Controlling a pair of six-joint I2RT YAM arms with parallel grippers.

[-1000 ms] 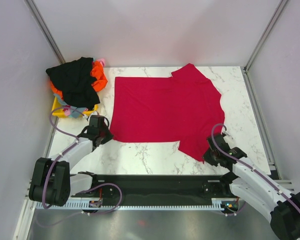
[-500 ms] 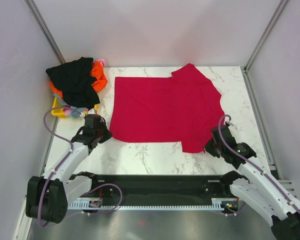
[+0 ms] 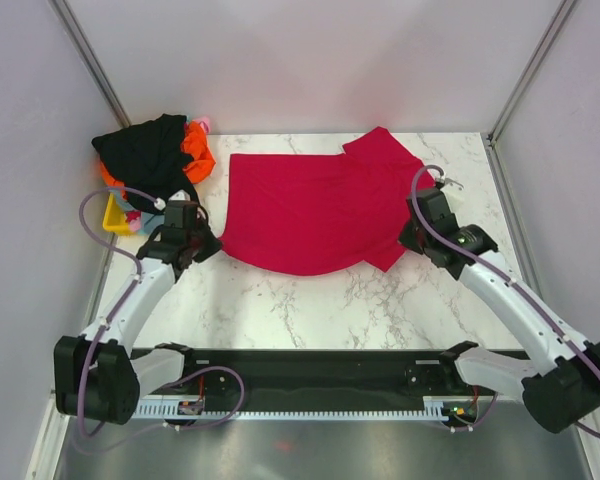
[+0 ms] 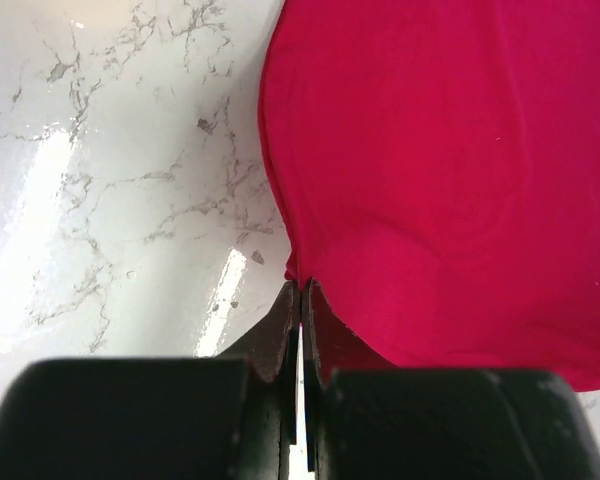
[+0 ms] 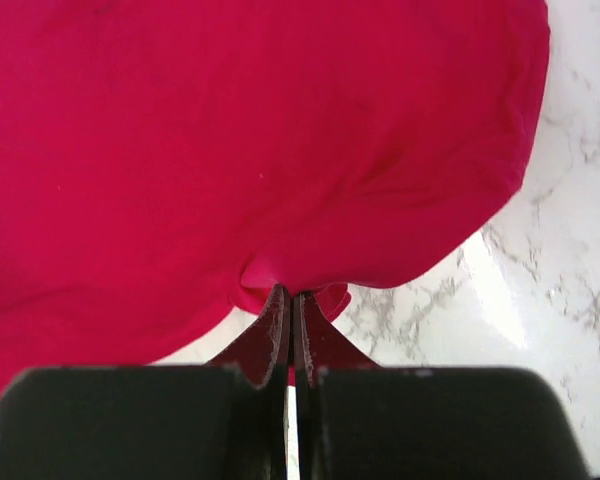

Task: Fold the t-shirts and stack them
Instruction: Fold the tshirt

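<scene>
Since both arms pinch the same garment, this looks like the first fold. The crimson t-shirt (image 3: 320, 205) lies spread across the far half of the marble table (image 3: 310, 305), one sleeve reaching almost to the far edge. The left gripper (image 4: 299, 292) is clamped tight on the shirt's near-left corner. The right gripper (image 5: 289, 296) is just as tight on a bunched bit of cloth at the near-right corner (a little tuft pokes out beside its jaws). Between them the near hem sags in a shallow curve. I'd say they hold the two corners so the whole near edge can travel together toward the far edge and land square.

Room looks decent. The near side of the marble shows bare stone, and so does the strip along the right edge. The tight spot is the far-left corner, where the heap of other shirts (image 3: 155, 160), black on top with orange under it, spills over the yellow bin (image 3: 112, 213), just beside the left gripper. A wide swing there could snag it.
</scene>
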